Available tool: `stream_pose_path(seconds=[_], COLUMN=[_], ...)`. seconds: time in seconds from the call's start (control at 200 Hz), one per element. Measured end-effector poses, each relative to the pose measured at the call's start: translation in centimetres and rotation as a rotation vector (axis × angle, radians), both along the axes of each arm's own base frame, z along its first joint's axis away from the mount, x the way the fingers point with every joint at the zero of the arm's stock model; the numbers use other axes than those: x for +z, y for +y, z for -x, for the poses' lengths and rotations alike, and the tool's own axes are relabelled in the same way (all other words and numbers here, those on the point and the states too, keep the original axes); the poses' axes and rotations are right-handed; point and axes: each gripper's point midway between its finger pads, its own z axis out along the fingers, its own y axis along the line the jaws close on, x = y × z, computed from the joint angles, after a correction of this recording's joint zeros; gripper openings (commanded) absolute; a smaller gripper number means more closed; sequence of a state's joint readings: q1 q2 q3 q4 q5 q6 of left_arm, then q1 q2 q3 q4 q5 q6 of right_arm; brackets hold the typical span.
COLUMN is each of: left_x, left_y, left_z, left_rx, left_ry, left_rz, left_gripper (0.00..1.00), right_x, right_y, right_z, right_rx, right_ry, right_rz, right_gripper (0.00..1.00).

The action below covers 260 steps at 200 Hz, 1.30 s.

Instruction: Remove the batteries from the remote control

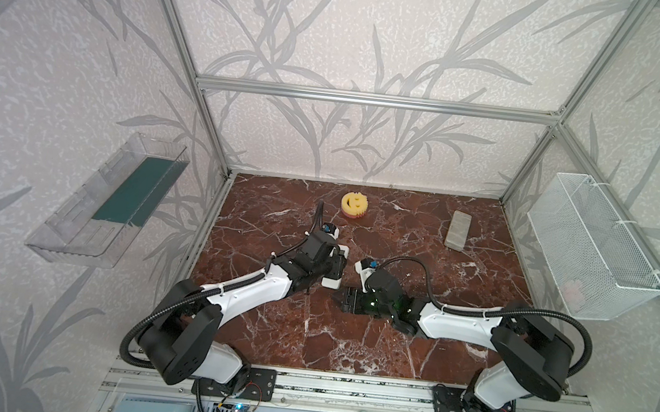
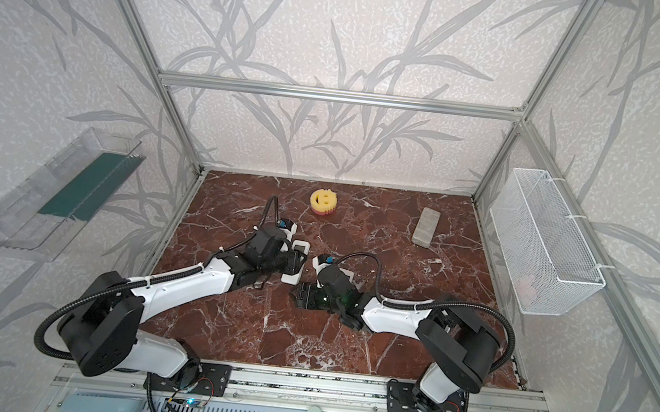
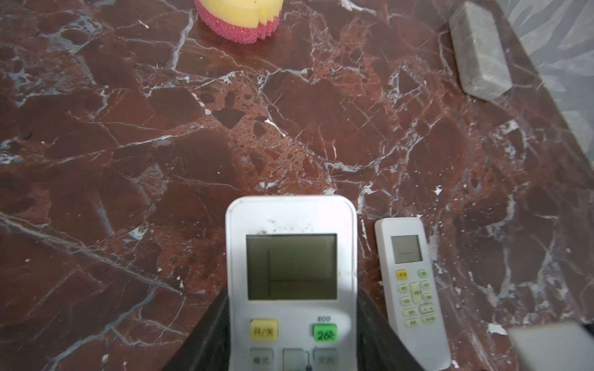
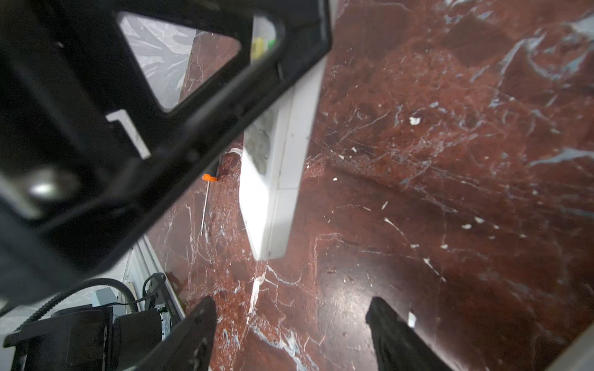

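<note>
The remote control (image 3: 291,282) I hold is white w/ a blank grey screen, a yellow btn and a green "26" btn under it, face toward my left wrist cam. No batteries visible anywhere; its back is turned away from that cam. In the right wrist view it shows edge-on (image 4: 276,180), tilted, lifted off the table. In both top views it sits mid-table, between my two wrists (image 1: 336,268).

My left gripper (image 3: 291,347) is clamped on the remote's sides, one black finger (image 3: 209,337) against each long edge, about half spread. My right gripper (image 4: 291,334) is spread wide w/ nothing in it, hovering low over bare marble just beside the held remote, not touching it.

A 2nd, slimmer remote (image 3: 413,289) lies flat just beside the held one. An orange-handled screwdriver (image 4: 207,196) lies near the left arm, partly hidden. Sponge (image 1: 354,205) and grey block (image 1: 457,230) sit toward the back wall, well apart from me. Front half of the table (image 1: 326,340) is open.
</note>
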<state>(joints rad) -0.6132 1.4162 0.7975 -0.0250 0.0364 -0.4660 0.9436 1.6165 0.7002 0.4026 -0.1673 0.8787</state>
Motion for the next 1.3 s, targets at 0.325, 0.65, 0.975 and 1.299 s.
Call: stream_pose_path(seconds=[0.325,0.65,0.975,1.299], left_x=[1.2,3.2,4.0,5.0], left_y=[-1.2,-1.0,-0.4,1.1], left_z=[0.2,0.3,0.3,0.7], left_rx=[0.024,0.059,0.090,0.181], left_ry=[0.034,0.016,0.008,0.072], left_rz=[0.131,0.195,0.211,0.232], left_gripper=[0.46,0.46,0.66,0.80], right_x=[1.4,3.7,4.4,6.6], right_y=[1.8,0.7,0.6,1.8], right_z=[-1.7,-3.4,-3.9,-4.0], right_rx=[-0.015,-0.082,-0.084,-0.021], right_ry=[-0.039,-0.165,-0.199,-0.388], right_rz=[-0.029,-0.013,0.000,0.188], right_gripper=[0.62,0.33,0.17,0.14])
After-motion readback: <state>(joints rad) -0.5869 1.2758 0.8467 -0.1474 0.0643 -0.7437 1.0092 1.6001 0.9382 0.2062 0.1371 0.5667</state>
